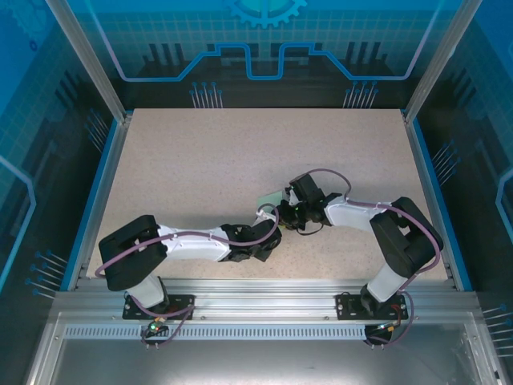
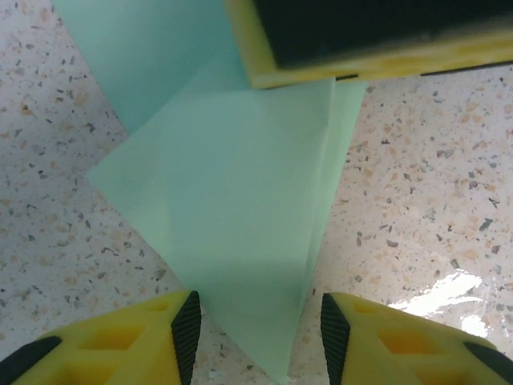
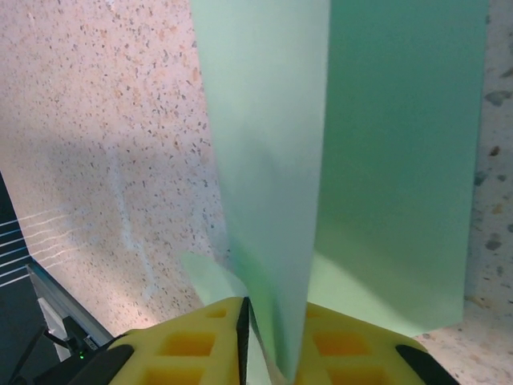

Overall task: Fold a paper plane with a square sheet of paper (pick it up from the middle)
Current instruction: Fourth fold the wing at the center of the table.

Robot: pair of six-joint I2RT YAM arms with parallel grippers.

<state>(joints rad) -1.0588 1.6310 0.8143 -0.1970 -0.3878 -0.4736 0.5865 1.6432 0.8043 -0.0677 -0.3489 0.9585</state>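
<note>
The square sheet of paper (image 1: 272,198) is pale mint green and partly folded, lying near the middle of the table. In the left wrist view the paper (image 2: 232,208) comes to a pointed tip with overlapping flaps. That tip lies on the table between the spread jaws of my left gripper (image 2: 260,325), which is open and does not touch it. A yellow finger of my right gripper (image 2: 361,40) presses on the paper's far end. In the right wrist view a raised fold of the paper (image 3: 272,160) runs up from between the nearly closed jaws of my right gripper (image 3: 272,329), not pinched there.
The speckled tabletop (image 1: 200,160) is bordered by blue rails (image 1: 100,192) and aluminium posts. Both arms meet at the centre, the left gripper (image 1: 267,218) and right gripper (image 1: 290,210) close together. A silver rail (image 1: 256,293) runs along the near edge.
</note>
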